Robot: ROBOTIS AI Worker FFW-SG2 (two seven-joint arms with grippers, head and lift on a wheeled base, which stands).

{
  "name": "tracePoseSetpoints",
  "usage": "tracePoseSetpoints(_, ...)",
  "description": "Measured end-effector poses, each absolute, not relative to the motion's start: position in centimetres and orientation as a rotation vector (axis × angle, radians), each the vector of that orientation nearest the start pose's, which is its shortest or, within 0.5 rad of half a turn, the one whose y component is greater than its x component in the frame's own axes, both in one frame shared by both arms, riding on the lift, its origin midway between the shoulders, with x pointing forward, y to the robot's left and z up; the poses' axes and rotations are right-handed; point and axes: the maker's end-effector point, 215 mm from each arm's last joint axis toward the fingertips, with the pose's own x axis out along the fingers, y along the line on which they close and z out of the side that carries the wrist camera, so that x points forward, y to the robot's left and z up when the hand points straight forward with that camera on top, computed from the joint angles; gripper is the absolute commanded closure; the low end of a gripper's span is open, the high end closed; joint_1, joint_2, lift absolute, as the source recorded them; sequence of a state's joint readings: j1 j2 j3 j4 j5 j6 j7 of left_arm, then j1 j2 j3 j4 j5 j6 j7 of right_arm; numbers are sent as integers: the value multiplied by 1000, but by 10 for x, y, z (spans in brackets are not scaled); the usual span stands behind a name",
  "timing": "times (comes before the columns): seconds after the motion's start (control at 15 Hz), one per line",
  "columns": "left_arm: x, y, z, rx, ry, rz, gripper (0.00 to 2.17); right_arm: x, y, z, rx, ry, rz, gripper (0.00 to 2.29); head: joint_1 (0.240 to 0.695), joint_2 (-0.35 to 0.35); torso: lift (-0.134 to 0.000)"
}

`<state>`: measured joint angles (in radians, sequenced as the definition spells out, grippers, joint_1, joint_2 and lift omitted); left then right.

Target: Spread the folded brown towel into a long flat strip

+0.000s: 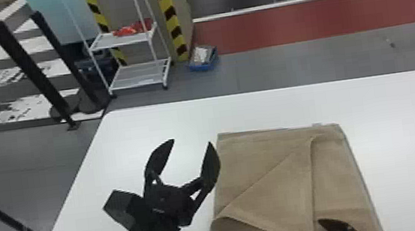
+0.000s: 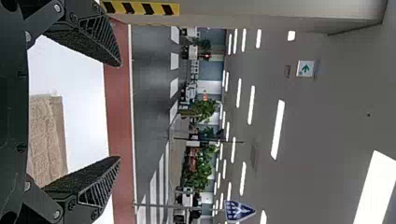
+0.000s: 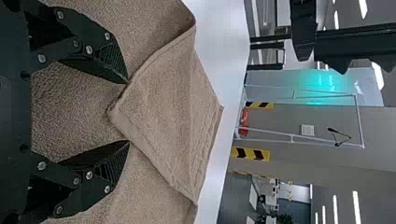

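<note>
Head view: my left tool (image 1: 192,141), set wide, is over the white worktop (image 1: 410,137), beside the brown towel (image 1: 334,169). Towel lies on the worktop, a triangular flap (image 1: 276,191) folded across it. My right tool (image 1: 307,230) is at the bottom edge, by the flap's corner. White rack (image 1: 125,40) stands on the floor beyond.

Left wrist view: left tool (image 2: 120,111) wide, nothing between its tips; part of towel below them.

Right wrist view: right tool (image 3: 127,112) spread over towel, flap's corner pointing between its fingertips, ungripped.
</note>
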<state>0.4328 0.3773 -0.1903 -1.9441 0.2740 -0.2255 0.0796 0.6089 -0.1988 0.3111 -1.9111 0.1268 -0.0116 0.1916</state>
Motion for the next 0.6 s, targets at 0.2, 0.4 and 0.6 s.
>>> tracePoseSetpoints(0.2, 448, 193, -319, -34, -86, -223, 205, 332, -48, -471, -134, 295, 573, 660, 695, 211, -125)
tracePoseSetpoints(0.4, 448, 194, -319, -30, -87, -221, 205, 334, -48, -471, -132, 299, 571, 829, 695, 210, -125)
tracePoseSetpoints(0.6, 447, 194, -320, -29, -84, -222, 205, 335, -48, -469, -133, 293, 573, 940, 695, 211, -125)
